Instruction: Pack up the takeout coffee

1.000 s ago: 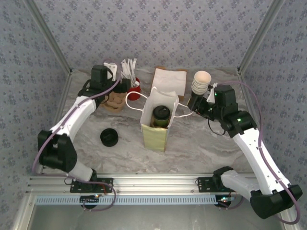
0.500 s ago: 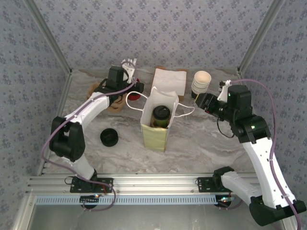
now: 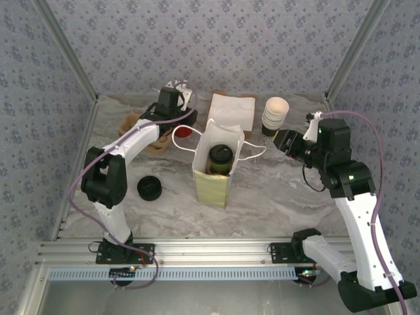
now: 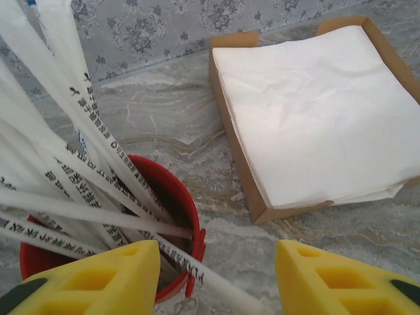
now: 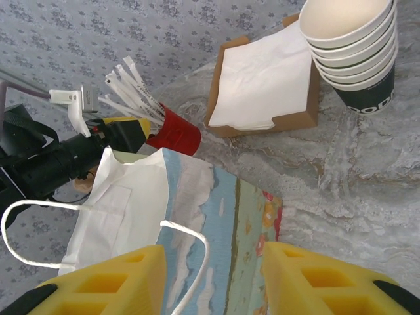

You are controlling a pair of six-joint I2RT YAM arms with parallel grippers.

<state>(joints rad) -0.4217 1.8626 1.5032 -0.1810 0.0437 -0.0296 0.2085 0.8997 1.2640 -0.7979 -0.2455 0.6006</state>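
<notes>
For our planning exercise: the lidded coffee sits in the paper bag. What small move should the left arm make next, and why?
Probably close the left pincer on one wrapped stick in the red cup: the takeout coffee already stands in the paper bag, and the open pincer sits right beside those sticks.

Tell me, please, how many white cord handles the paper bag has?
2: the left handle lies beside the red cup; the right handle reaches toward the stacked cups.
</notes>
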